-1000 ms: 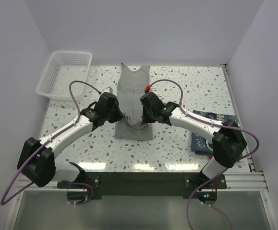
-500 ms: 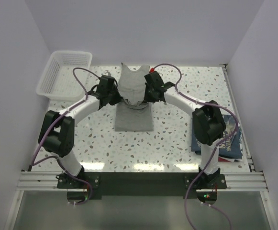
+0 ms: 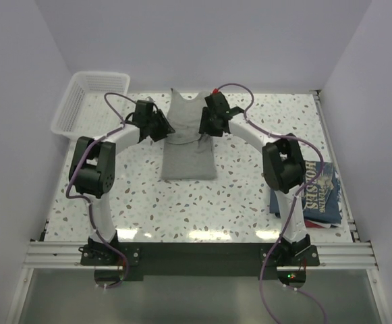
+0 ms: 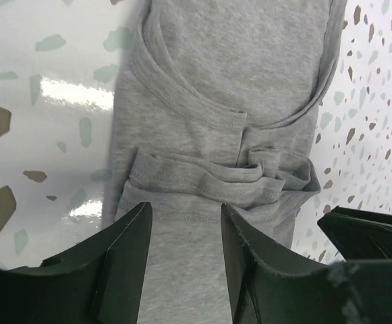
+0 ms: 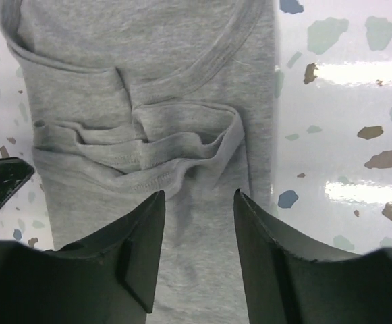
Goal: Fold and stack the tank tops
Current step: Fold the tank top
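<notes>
Bright, even overhead light with soft shadows. White glare streaks lie on the glossy speckled white desk [image 3: 249, 196], strongest in the wrist views, whose near foreground is blurred.

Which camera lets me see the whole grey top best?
The top camera. It shows the whole grey top lying on the table, from the neck down to the near fold. Both wrist cameras are very close, so they show only the part by the neck, where the hem is bunched up.
</notes>
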You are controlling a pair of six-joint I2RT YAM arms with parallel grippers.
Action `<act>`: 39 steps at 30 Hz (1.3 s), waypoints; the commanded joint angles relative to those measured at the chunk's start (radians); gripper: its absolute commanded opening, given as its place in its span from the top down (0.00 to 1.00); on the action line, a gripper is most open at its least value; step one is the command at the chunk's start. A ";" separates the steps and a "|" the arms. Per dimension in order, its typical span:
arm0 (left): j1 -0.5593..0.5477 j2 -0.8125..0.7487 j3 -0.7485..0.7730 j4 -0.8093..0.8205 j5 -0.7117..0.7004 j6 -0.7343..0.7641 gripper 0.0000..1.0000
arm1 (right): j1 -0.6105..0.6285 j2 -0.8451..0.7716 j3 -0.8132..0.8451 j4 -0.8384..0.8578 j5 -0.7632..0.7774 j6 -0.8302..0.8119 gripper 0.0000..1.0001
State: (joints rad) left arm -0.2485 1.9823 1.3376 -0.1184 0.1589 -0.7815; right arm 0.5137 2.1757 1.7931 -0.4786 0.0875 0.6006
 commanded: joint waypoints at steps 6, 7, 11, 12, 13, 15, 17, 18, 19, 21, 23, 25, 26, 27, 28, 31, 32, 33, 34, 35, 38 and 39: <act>0.035 -0.071 0.031 0.057 0.044 0.056 0.54 | -0.012 -0.089 -0.032 0.040 0.026 -0.028 0.51; 0.037 -0.077 0.025 0.045 0.039 0.053 0.55 | -0.001 -0.093 -0.047 0.046 0.029 -0.031 0.51; 0.025 -0.105 -0.049 -0.012 -0.015 0.027 0.57 | 0.016 -0.059 -0.027 0.018 0.024 -0.036 0.52; 0.014 -0.114 -0.060 -0.015 -0.024 0.018 0.58 | 0.019 -0.056 -0.031 0.021 0.023 -0.035 0.53; 0.006 -0.126 -0.070 -0.035 -0.051 0.016 0.59 | 0.019 -0.056 -0.035 0.024 0.023 -0.033 0.54; -0.015 -0.131 -0.080 -0.065 -0.090 0.016 0.61 | 0.022 -0.059 -0.046 0.032 0.020 -0.027 0.57; -0.024 -0.126 -0.083 -0.099 -0.133 0.014 0.61 | 0.026 -0.076 -0.070 0.041 0.015 -0.021 0.59; -0.028 -0.122 -0.086 -0.102 -0.136 0.011 0.61 | 0.032 -0.086 -0.084 0.049 0.015 -0.013 0.60; -0.028 -0.116 -0.089 -0.101 -0.136 0.010 0.61 | 0.037 -0.097 -0.118 0.061 0.015 -0.010 0.63; -0.031 -0.108 -0.089 -0.096 -0.142 0.001 0.60 | 0.054 -0.126 -0.147 0.074 0.020 0.001 0.64; -0.032 -0.096 -0.081 -0.086 -0.145 -0.007 0.60 | 0.068 -0.152 -0.193 0.090 0.018 0.013 0.67; -0.032 -0.079 -0.069 -0.099 -0.154 -0.012 0.60 | 0.094 -0.195 -0.242 0.107 0.023 0.019 0.69; -0.032 -0.074 -0.057 -0.102 -0.156 -0.016 0.61 | 0.103 -0.209 -0.256 0.112 0.024 0.022 0.70; -0.032 -0.071 -0.055 -0.102 -0.157 -0.018 0.61 | 0.123 -0.223 -0.267 0.115 0.024 0.022 0.70; -0.032 -0.068 -0.052 -0.099 -0.157 -0.019 0.61 | 0.134 -0.246 -0.282 0.115 0.034 0.025 0.71; -0.032 -0.056 -0.037 -0.112 -0.188 -0.024 0.64 | 0.178 -0.281 -0.302 0.120 0.035 0.028 0.73; -0.032 -0.053 -0.032 -0.115 -0.194 -0.028 0.64 | 0.198 -0.289 -0.305 0.123 0.031 0.034 0.74; -0.032 -0.048 -0.031 -0.116 -0.199 -0.032 0.65 | 0.207 -0.295 -0.313 0.130 0.023 0.037 0.75; -0.032 -0.045 -0.029 -0.112 -0.202 -0.036 0.65 | 0.218 -0.303 -0.314 0.138 0.018 0.041 0.76; -0.032 -0.043 -0.028 -0.109 -0.205 -0.041 0.66 | 0.227 -0.301 -0.314 0.141 0.015 0.044 0.76; -0.032 -0.025 -0.008 -0.109 -0.206 -0.047 0.67 | 0.275 -0.291 -0.308 0.150 0.011 0.042 0.80; -0.031 -0.014 -0.002 -0.109 -0.208 -0.047 0.67 | 0.282 -0.283 -0.307 0.153 0.008 0.042 0.82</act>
State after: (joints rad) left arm -0.2825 1.9503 1.2877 -0.2295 -0.0196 -0.8089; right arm 0.7746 1.9110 1.4879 -0.3595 0.1070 0.6292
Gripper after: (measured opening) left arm 0.332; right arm 0.193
